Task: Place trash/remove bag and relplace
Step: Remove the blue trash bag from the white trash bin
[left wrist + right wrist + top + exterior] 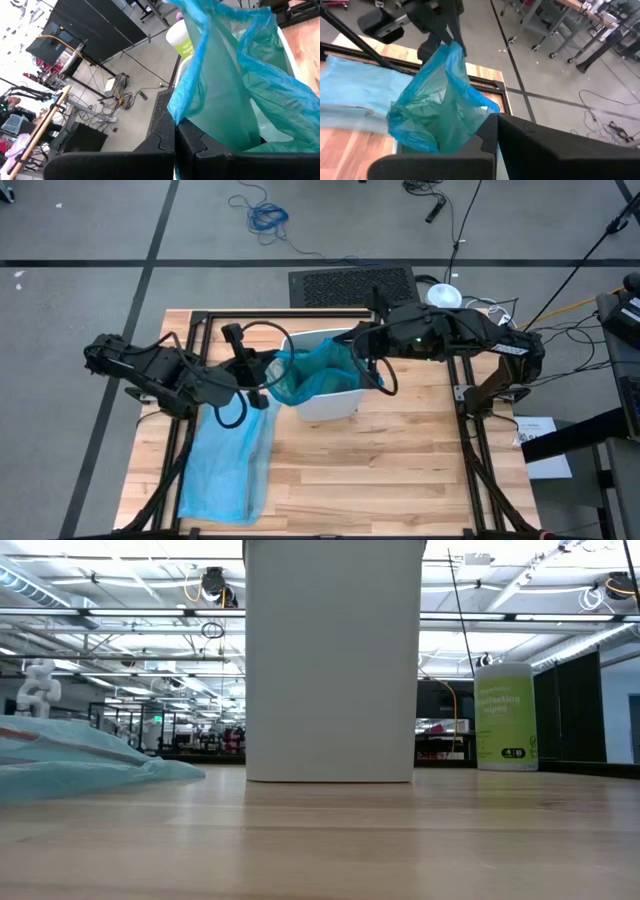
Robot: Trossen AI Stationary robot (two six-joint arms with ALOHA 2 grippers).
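Both grippers (262, 392) (366, 363) pinch the teal bag (315, 375) inside the white bin (330, 406).

1. Grey concrete floor (90, 220), crossed by dark tape lines.
2. Loose blue coiled cable (266, 217) lying on the floor beyond the light butcher-block wooden table (380, 470).
3. Black perforated metal panel (352, 284) at the table's far edge.
4. Open ceiling with long white strip lights (120, 585) and exposed ducting.
5. Black wheeled metal workbenches (555, 20) standing on the floor, well apart from the table.
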